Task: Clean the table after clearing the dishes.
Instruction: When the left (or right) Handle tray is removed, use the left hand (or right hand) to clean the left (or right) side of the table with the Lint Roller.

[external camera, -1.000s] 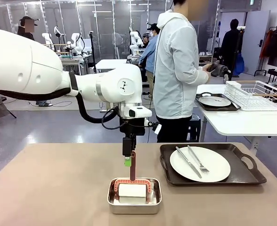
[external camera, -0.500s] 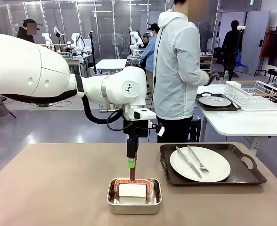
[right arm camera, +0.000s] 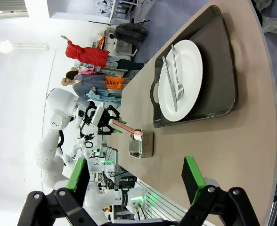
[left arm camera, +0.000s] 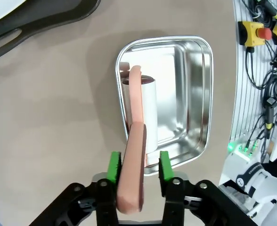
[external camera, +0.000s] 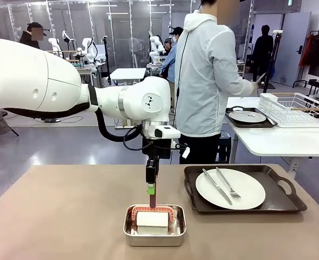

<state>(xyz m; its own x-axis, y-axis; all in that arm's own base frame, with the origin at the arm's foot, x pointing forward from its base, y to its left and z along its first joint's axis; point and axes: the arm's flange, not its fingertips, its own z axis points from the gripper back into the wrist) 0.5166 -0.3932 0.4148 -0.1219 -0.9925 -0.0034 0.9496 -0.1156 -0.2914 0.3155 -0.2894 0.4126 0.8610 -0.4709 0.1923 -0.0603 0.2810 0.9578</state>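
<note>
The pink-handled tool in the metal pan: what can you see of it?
The tool has a long salmon-pink handle, rubbery-looking, joined to a pink frame arching over a white roller, perhaps a lint roller. It stands roughly upright, head down in the shiny steel pan on the table. The left gripper is closing on the handle's upper end.

You've got black on the left gripper with bright green pads, and the handle between those pads is plain salmon pink, leading to a white roller in the shiny silver steel pan just below the gripper. The table under it is flat, unpatterned taupe-brown. To the gripper's right, a dark brown tray carries a plain white plate with a silver-grey knife and fork.
</note>
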